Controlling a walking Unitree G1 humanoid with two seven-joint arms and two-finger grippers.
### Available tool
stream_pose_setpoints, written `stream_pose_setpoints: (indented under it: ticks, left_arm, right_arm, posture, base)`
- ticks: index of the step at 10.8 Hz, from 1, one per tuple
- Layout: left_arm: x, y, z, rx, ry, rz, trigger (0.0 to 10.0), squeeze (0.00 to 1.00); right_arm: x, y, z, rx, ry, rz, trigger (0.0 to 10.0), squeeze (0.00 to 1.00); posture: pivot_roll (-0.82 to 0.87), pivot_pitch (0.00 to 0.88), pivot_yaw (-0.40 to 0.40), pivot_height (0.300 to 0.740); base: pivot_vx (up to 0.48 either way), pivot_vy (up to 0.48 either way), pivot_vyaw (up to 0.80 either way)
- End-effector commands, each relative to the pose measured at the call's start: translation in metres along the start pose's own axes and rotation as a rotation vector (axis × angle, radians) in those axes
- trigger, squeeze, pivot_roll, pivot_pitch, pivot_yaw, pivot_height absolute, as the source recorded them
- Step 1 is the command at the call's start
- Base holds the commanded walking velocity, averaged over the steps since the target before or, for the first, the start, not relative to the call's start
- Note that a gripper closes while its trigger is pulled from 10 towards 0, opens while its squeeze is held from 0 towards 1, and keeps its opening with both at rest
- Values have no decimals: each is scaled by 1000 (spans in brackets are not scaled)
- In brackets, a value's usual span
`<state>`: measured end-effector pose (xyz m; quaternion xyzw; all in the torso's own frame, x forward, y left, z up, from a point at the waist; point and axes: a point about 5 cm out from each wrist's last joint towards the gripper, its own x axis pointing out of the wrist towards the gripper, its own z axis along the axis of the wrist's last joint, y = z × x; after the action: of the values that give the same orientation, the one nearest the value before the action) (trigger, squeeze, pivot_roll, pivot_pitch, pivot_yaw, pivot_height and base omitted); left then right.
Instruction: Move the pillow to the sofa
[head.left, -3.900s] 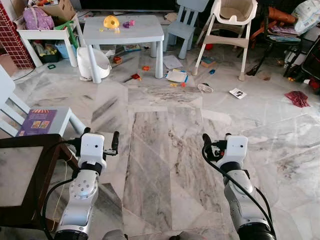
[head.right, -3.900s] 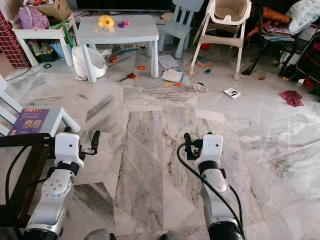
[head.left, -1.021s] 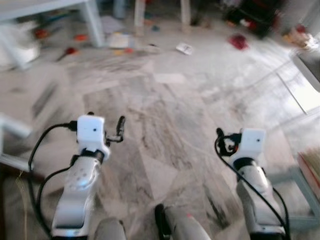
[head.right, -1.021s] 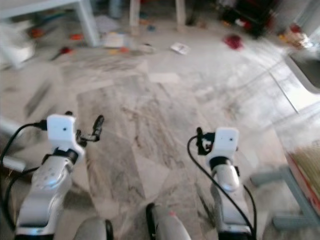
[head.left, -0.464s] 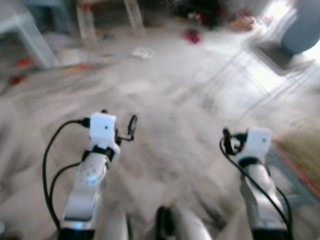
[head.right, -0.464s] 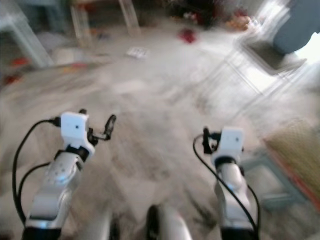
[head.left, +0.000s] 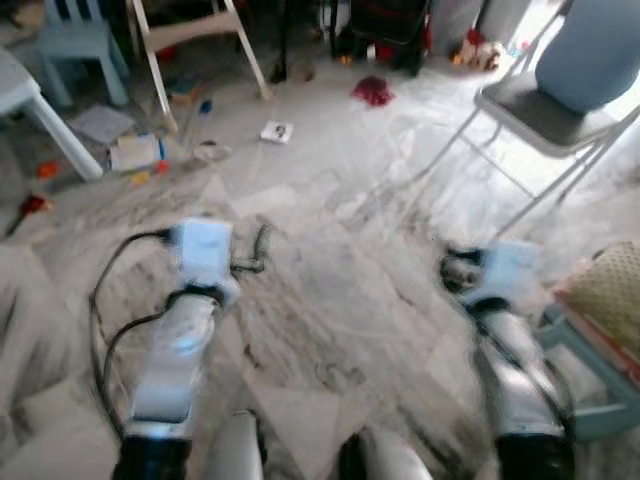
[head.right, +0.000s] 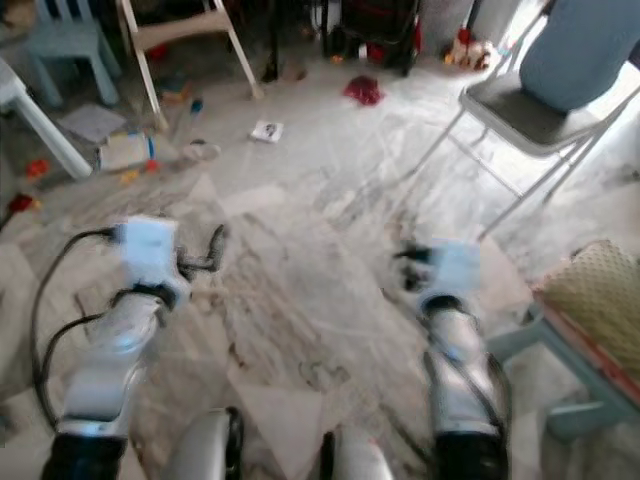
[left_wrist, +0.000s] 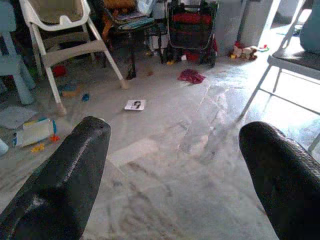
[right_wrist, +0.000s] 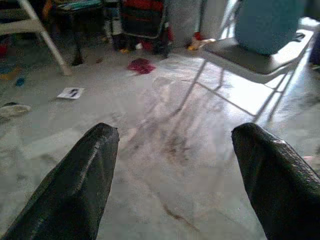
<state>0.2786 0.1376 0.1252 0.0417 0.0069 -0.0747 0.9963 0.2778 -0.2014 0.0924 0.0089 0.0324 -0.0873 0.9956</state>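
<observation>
Both pincers ride empty ahead of the robot: the left gripper (left_wrist: 172, 165) has its two black fingers spread wide with bare marble floor (head.left: 330, 270) between them, and the right gripper (right_wrist: 172, 167) is parted just as wide over the same grey-veined stone. The blue-grey pillow stands on the seat of a grey folding chair ahead on the right; a tan, woven cushion-like pad (head.right: 600, 290) lies on a pale blue-grey stool frame (head.right: 575, 385) at the robot's right, just beside the right arm and is cut by the picture's edge, and no sofa can be made out. The head views are smeared, which suggests the body is moving, and that is the first hazard: a target chosen from blurred pictures could be the wrong one. The second is collision, since the right arm hangs close to the stool and the grey metal folding chair (head.left: 545, 105) stands ahead on the right with splayed thin legs that a foot or elbow could catch. Litter on the floor, a small white card (left_wrist: 135, 104), a crumpled red cloth (left_wrist: 191, 76) and scattered toys near the white wooden high chair (left_wrist: 60, 30), could slip underfoot on polished marble if the path swings that way.
</observation>
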Motion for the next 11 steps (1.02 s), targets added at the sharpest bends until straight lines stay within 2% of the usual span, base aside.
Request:
stream_pose_setpoints:
  ticks: [1, 2, 5, 8, 11]
  left_arm:
    - [-4, 9, -4, 6, 23, 37, 10000, 0]
    - [-3, 7, -4, -16, 31, 36, 10000, 0]
    - [6, 5, -1, -25, 34, 35, 10000, 0]
    - [13, 8, -1, -38, 32, 41, 10000, 0]
    - [18, 9, 4, -47, 14, 34, 10000, 0]
  right_arm:
    - [-3, -1, 3, 3, -5, -6, 10000, 0]
    - [-3, -7, 6, -23, 0, -1, 10000, 0]
    - [4, -4, 15, -46, -20, 29, 10000, 0]
    - [3, -4, 15, -43, -17, 23, 10000, 0]
    - [5, -2, 15, -34, -16, 12, 10000, 0]
  posture:
    - [15, 104, -36, 740]
    - [2, 112, -44, 740]
    - [-6, 96, -53, 740]
    - [-22, 71, -37, 740]
    - [-18, 70, -38, 740]
  base:
    - [0, 0, 0]
    - [0, 0, 0]
    - [0, 0, 0]
    - [0, 0, -767]
    - [375, 0, -800]
